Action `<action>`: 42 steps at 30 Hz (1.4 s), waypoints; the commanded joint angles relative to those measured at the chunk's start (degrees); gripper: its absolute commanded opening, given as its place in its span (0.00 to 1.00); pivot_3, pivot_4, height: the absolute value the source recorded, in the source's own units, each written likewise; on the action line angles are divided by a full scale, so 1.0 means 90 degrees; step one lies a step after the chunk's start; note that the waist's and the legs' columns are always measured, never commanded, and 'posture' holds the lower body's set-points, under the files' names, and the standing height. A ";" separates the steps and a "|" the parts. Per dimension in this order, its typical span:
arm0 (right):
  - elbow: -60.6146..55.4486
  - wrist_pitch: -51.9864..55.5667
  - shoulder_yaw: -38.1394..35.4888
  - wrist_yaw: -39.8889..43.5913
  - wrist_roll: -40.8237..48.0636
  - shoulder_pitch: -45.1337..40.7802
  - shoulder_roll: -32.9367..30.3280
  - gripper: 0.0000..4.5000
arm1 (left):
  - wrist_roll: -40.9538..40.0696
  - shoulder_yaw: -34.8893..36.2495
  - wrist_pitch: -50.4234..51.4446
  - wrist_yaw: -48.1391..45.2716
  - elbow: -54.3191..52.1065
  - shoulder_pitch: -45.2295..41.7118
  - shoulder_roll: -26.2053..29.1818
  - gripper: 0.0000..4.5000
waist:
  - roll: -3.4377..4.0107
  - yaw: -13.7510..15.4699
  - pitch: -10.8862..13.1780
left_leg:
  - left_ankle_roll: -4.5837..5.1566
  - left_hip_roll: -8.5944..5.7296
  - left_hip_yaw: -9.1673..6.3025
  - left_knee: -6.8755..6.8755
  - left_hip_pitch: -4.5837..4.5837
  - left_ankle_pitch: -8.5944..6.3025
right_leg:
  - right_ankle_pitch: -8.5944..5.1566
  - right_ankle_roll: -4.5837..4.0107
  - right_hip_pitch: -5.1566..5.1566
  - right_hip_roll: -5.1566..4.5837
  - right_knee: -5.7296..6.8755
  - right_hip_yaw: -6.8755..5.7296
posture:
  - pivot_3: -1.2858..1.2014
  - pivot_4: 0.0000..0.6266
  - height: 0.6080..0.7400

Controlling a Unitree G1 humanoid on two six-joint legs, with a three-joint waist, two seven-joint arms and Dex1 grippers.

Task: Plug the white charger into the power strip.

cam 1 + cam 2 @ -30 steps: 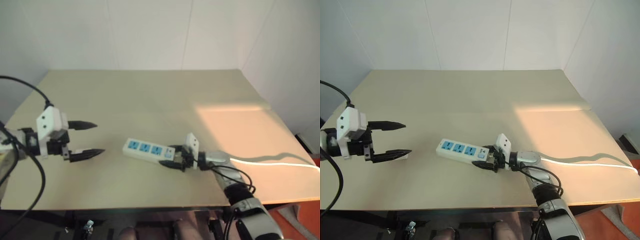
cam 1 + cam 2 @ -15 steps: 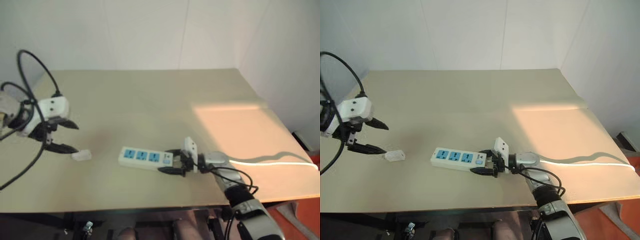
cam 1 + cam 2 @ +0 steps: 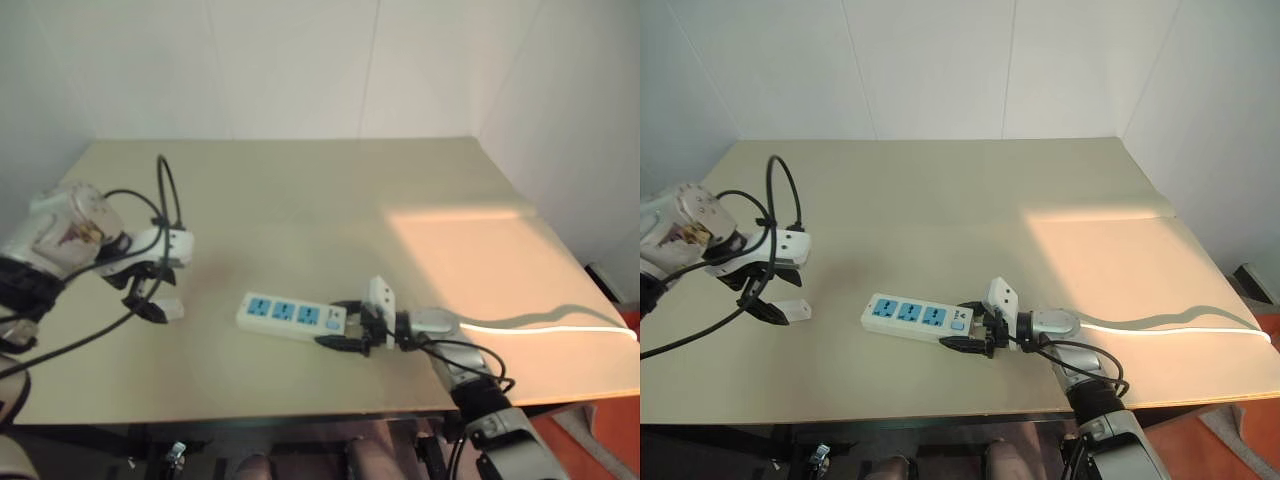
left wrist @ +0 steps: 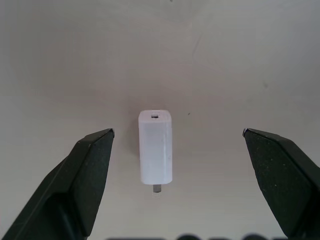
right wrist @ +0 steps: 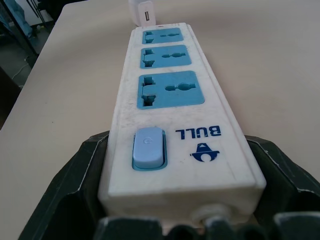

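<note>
Your left tool (image 4: 177,142) is pointing down over the white charger (image 4: 155,148), fingers spread wide apart and gripping nothing. The charger is lying flat on the worktop (image 3: 300,190) between the two fingers (image 4: 87,165), touching neither, with its metal prongs facing back toward the wrist and its port end facing away.

Risks you are facing here:
- The charger is sitting nearer one finger than the other. If you are closing from this offset, that finger is likely to push the block sideways or spin it before the other one arrives.
- The block is small, smooth and low. If you are pinching too high, the fingertips are likely to ride over its rounded edges and flick it along the worktop.
- If you are descending too far, the tips are going to jam against the worktop.
- Grabbing it with the prongs pointing the wrong way for the sockets is going to force an awkward regrasp later.

Your right tool (image 5: 175,220) is clamped on the switch end of the power strip (image 3: 293,316), steadying it near the front edge of the worktop. The charger is resting on the left part of the worktop, just off the strip's free end.
</note>
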 commanded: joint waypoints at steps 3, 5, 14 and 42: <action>-0.0165 0.0154 0.0091 -0.0122 0.0031 0.0139 0.0077 0.77 | 0.0311 -0.0438 -0.0587 -0.0020 0.0573 -0.0337 -0.0040 1.00 | 0.0000 -0.0007 0.0000 | 0.0000 -0.0001 -0.0001 0.0000 -0.0002 0.0000 | 0.0000 -0.0001 -0.0002 -0.0001 0.0001 0.0001 | 0.52 0.24 1.00; -0.0199 0.0164 0.0098 -0.0160 0.0037 0.0173 0.0089 0.77 | 0.0498 -0.0513 -0.0794 -0.0020 0.0764 -0.0333 -0.0127 1.00 | 0.0000 -0.0001 0.0000 | 0.0000 -0.0001 0.0000 0.0001 -0.0002 0.0000 | 0.0000 -0.0001 -0.0001 -0.0001 0.0001 0.0000 | 0.52 0.24 1.00; -0.0402 0.0278 0.0090 -0.0309 0.0089 0.0315 0.0131 0.77 | 0.1157 -0.0155 -0.1303 -0.0020 0.1462 -0.0314 -0.0729 1.00 | -0.0002 0.0003 -0.0001 | 0.0000 -0.0001 -0.0003 0.0004 -0.0004 0.0000 | 0.0001 -0.0001 0.0000 -0.0001 0.0002 -0.0002 | 0.52 0.24 1.00; -0.0656 0.0422 0.0031 -0.0549 0.0140 0.0536 0.0133 0.77 | 0.2384 0.1155 -0.1595 0.0173 0.1940 0.0236 -0.1789 1.00 | -0.0005 0.0012 -0.0004 | 0.0000 -0.0006 -0.0008 0.0007 0.0006 0.0000 | 0.0005 -0.0008 0.0012 -0.0007 0.0006 -0.0004 | 0.52 0.24 1.00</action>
